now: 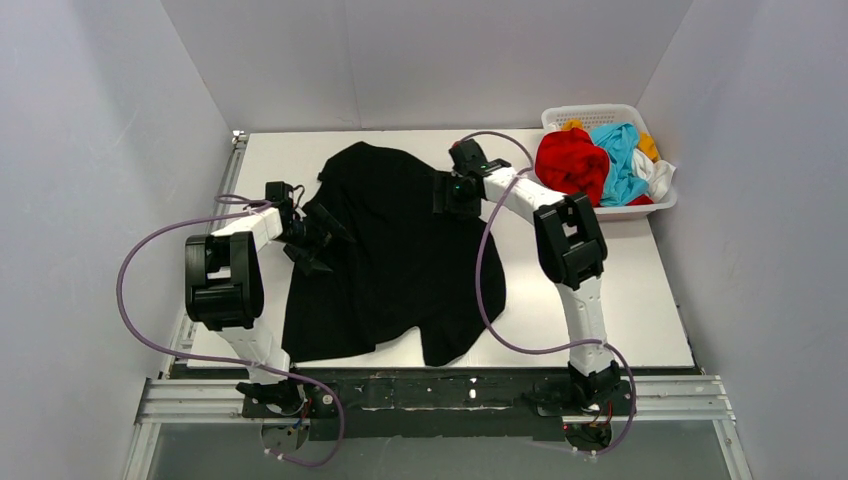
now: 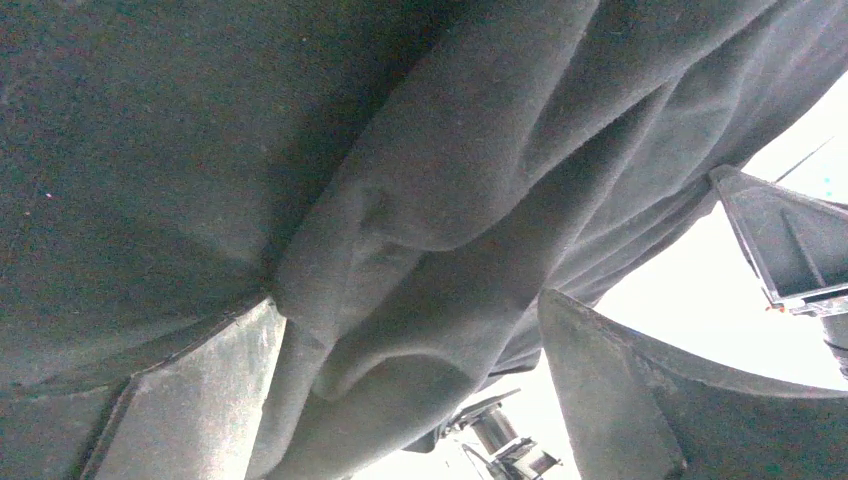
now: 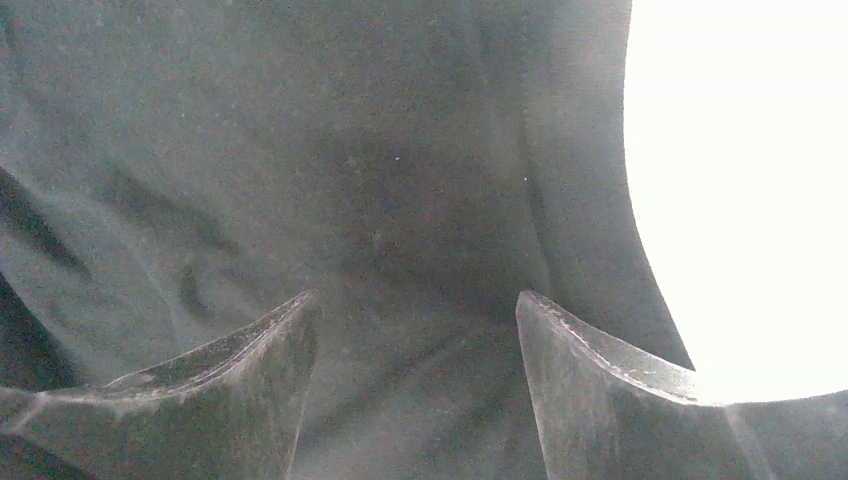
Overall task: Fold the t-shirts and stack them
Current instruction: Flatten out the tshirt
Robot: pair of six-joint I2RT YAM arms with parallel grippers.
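Matt cloth, smooth board

The large black cloth t-shirt (image 1: 400,250) looks soft, matt and finely fuzzy, creased in rounded folds; the white table top (image 1: 620,300) is smooth and dull. The white lattice basket (image 1: 600,116) is plastic, and the crumpled red t-shirt (image 1: 570,160) and light blue t-shirt (image 1: 620,165) in it are matt cloth.

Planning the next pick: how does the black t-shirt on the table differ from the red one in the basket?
The black t-shirt lies spread, wrinkled, on the table; the red t-shirt sits bunched in the basket. The black one covers far more area. The left gripper and right gripper are at the black one, neither at the red. Both are plain cloth.
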